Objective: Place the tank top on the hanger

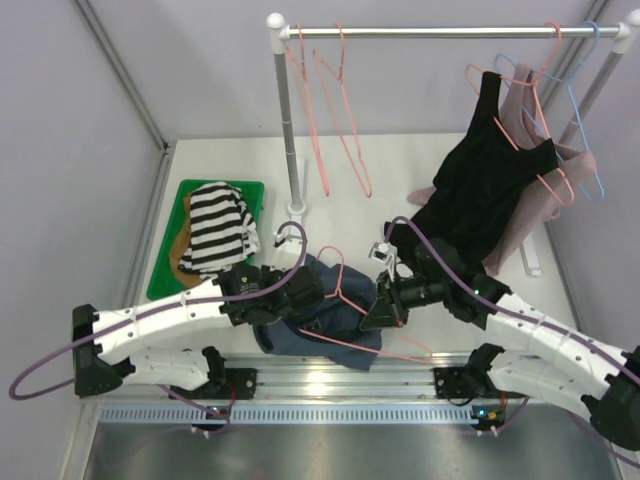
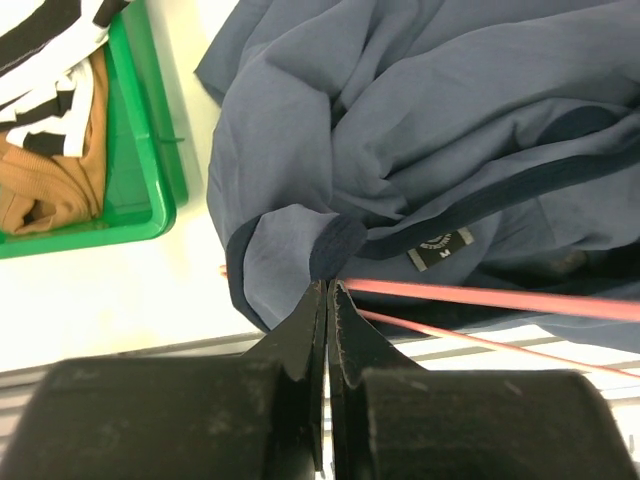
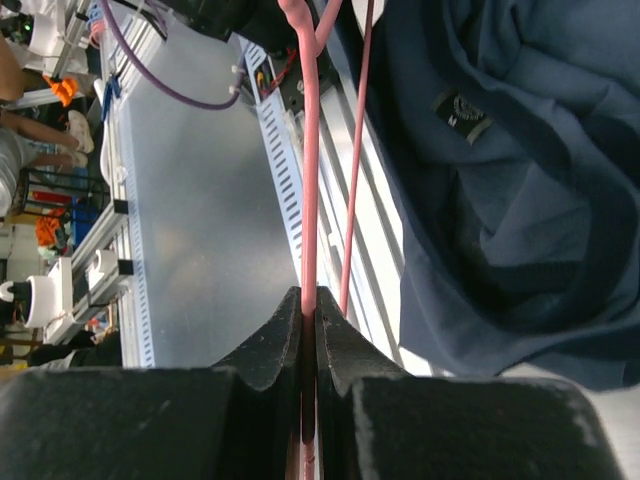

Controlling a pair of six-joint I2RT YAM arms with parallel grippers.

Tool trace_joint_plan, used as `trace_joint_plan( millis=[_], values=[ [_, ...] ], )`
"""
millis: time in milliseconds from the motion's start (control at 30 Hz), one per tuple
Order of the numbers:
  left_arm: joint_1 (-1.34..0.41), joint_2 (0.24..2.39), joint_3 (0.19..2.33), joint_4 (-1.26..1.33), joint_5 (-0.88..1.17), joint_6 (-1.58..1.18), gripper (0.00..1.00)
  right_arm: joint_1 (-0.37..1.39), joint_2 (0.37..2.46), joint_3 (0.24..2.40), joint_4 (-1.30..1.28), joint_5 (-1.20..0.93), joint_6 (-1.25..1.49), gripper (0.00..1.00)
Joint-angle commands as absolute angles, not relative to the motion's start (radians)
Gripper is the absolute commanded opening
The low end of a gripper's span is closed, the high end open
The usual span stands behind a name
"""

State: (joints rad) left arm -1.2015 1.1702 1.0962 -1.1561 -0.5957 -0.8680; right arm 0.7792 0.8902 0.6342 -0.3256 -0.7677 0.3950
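Striped shirt [image 1: 215, 225] in green tray [image 1: 252, 192]

Left arm [image 1: 160, 325], right arm [image 1: 560, 345] angled inward, jaws pinched tight

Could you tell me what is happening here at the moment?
Two robot arms are getting a garment onto a hanger. The left gripper, jaws closed, pinches an edge of the slate-blue tank top, which lies bunched at the near edge of the table. The right gripper is clamped on the wire of the pink hanger, which crosses that fabric. The top is not yet hung on it.
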Motion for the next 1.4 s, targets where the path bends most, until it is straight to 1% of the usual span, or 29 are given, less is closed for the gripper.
trace_joint_plan(
  millis=[0, 200, 333, 600, 700, 733, 767, 867, 900, 1000, 1100, 1133, 1233, 1367],
  values=[
    [-1.216, 1.169, 1.140, -1.106, -0.612, -0.842, 0.00, 0.802, 0.958, 0.626, -0.086, -0.810, 0.396, 0.00],
    [-1.230, 1.186, 1.155, -1.085, -0.617, -0.824, 0.00, 0.854, 1.060, 0.614, 0.060, -0.793, 0.419, 0.00],
    [-1.238, 1.187, 1.158, -1.066, -0.623, -0.822, 0.00, 0.868, 1.092, 0.607, 0.171, -0.778, 0.440, 0.00],
    [-1.247, 1.146, 1.128, -1.048, -0.658, -0.859, 0.00, 0.888, 1.175, 0.607, 0.284, -0.707, 0.452, 0.00],
    [-1.249, 1.105, 1.092, -1.011, -0.669, -0.868, 0.06, 0.893, 1.199, 0.604, 0.310, -0.675, 0.459, 0.00],
    [-1.249, 1.092, 1.085, -1.002, -0.667, -0.868, 0.09, 0.893, 1.206, 0.604, 0.314, -0.669, 0.460, 0.00],
    [-1.250, 1.074, 1.068, -0.990, -0.667, -0.867, 0.16, 0.896, 1.212, 0.603, 0.319, -0.661, 0.465, 0.00],
    [-1.250, 1.048, 1.049, -0.965, -0.664, -0.862, 0.27, 0.900, 1.233, 0.598, 0.339, -0.647, 0.471, 0.00],
    [-1.250, 1.045, 1.046, -0.962, -0.661, -0.859, 0.34, 0.902, 1.241, 0.597, 0.342, -0.644, 0.472, 0.00],
    [-1.249, 1.022, 1.029, -0.934, -0.646, -0.842, 0.44, 0.907, 1.255, 0.595, 0.353, -0.637, 0.474, 0.00],
    [-1.249, 0.971, 0.993, -0.859, -0.614, -0.813, 0.49, 0.910, 1.262, 0.595, 0.359, -0.626, 0.477, 0.00],
    [-1.249, 0.957, 0.983, -0.841, -0.608, -0.802, 0.52, 0.910, 1.262, 0.595, 0.360, -0.624, 0.477, 0.00],
    [-1.249, 0.908, 0.939, -0.767, -0.617, -0.793, 0.55, 0.914, 1.269, 0.597, 0.362, -0.618, 0.479, 0.00],
    [-1.249, 0.890, 0.897, -0.686, -0.660, -0.784, 0.56, 0.922, 1.275, 0.601, 0.359, -0.611, 0.479, 0.00]
  ],
)
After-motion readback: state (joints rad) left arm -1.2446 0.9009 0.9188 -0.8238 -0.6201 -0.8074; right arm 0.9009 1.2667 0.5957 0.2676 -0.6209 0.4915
